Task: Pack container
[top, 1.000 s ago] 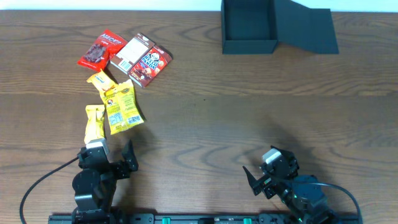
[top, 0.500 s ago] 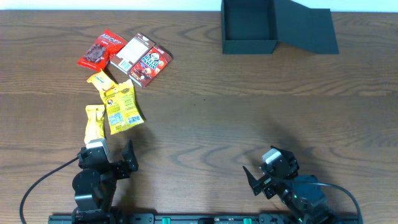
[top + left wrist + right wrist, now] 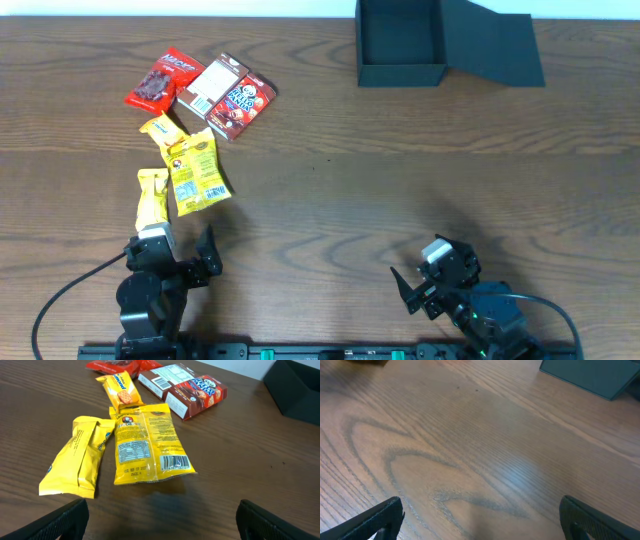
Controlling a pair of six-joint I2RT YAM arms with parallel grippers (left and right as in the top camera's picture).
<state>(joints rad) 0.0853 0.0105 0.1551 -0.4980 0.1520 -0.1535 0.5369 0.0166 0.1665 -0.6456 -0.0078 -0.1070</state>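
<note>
Both left claw [image 3: 182,243] and right claw [image 3: 418,268] gape wide, empty. Red and yellow snack packets [image 3: 195,172] lie ahead of left; dark teal square cardboard container [image 3: 400,75] sits beyond right.

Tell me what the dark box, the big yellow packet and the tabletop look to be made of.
Dark box: matte card, probably; flat folded walls, no shine. Big yellow packet: glossy plastic film; crinkles, crimped ends. Tabletop: wood or wood-look laminate; grain, soft sheen.
</note>
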